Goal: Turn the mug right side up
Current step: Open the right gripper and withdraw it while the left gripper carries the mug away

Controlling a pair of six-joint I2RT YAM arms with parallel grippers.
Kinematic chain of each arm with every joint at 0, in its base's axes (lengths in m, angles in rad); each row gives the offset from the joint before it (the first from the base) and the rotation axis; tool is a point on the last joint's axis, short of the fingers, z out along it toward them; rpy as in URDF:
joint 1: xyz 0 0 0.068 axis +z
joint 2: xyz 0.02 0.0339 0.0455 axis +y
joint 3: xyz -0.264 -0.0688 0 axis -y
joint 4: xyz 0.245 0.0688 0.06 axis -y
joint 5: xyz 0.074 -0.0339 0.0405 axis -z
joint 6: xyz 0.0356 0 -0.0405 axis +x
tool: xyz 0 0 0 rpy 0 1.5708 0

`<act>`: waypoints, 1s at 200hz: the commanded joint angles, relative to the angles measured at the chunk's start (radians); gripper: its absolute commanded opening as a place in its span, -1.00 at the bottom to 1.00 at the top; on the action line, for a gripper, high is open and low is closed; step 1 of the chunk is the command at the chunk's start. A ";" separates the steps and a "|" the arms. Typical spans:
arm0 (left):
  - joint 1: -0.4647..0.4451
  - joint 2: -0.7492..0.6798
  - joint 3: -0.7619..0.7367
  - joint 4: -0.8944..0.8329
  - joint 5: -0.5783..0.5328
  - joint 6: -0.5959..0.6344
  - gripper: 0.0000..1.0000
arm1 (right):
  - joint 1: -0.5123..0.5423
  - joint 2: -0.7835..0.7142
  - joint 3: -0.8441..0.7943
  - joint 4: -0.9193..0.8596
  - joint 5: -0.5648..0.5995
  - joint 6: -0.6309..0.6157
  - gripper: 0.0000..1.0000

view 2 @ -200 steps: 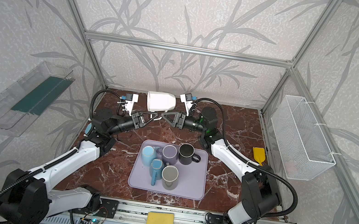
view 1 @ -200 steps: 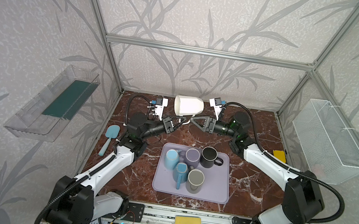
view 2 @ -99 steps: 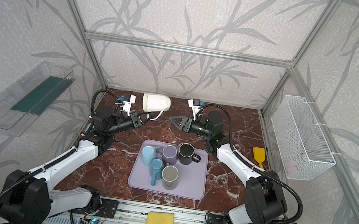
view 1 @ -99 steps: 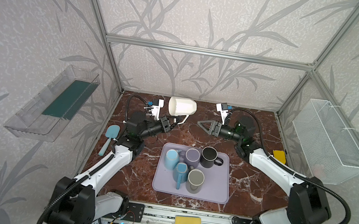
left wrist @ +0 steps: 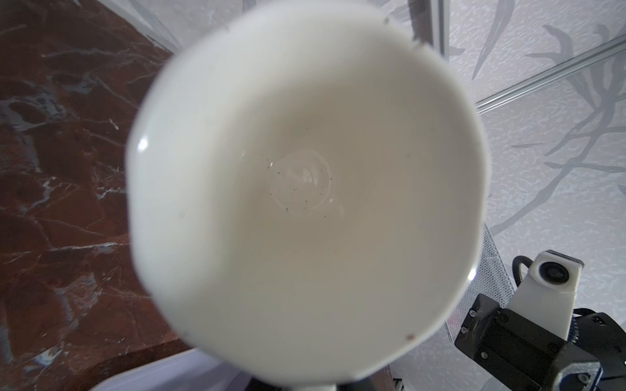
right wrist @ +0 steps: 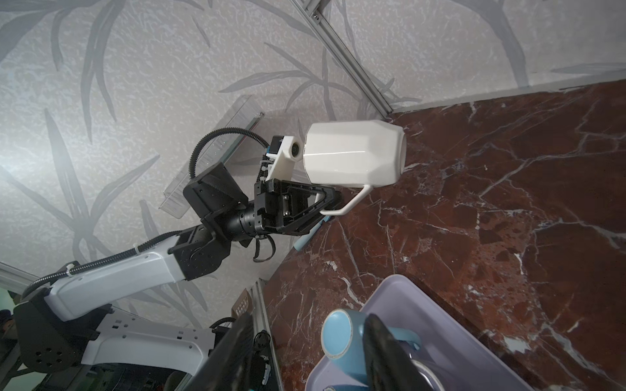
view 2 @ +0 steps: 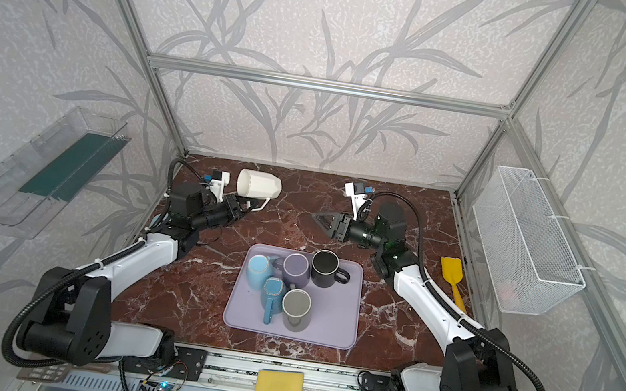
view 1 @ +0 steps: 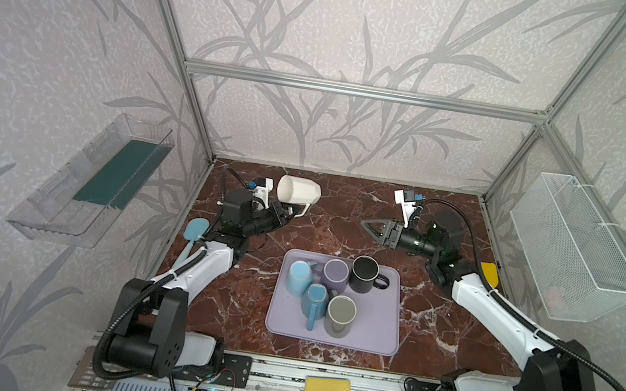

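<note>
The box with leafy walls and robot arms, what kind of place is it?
Probably a robot practice booth, not a kitchen: a metal frame holds wallpapered panels, two robot arms are bolted along the front rail, and mugs sit on a tray.

Raised white mug [view 1: 299, 191] and crowded tray [view 1: 379, 328] obstruct; tabletop [view 1: 322, 233] between them lies open

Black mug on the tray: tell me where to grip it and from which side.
Likely best: grip the black mug by its handle, coming from the right arm's side. The handle juts out that way over bare tray, while the purple mug crowds its other side.
</note>
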State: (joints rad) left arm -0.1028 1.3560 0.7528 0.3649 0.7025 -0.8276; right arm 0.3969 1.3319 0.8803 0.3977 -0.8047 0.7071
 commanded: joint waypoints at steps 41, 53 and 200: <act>0.022 0.113 0.170 -0.098 -0.042 0.168 -1.00 | -0.051 -0.039 -0.066 -0.006 -0.027 -0.017 0.06; 0.024 0.143 0.205 -0.147 -0.057 0.202 -1.00 | -0.059 -0.043 -0.074 -0.008 -0.031 -0.018 0.06; -0.002 0.371 0.566 -0.791 -0.400 0.575 -1.00 | -0.104 -0.113 -0.127 -0.103 -0.042 -0.064 0.07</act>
State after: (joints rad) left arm -0.0875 1.7302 1.2205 -0.3656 0.3786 -0.3584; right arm 0.2989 1.2400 0.7601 0.3080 -0.8314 0.6605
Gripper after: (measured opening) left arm 0.171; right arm 0.532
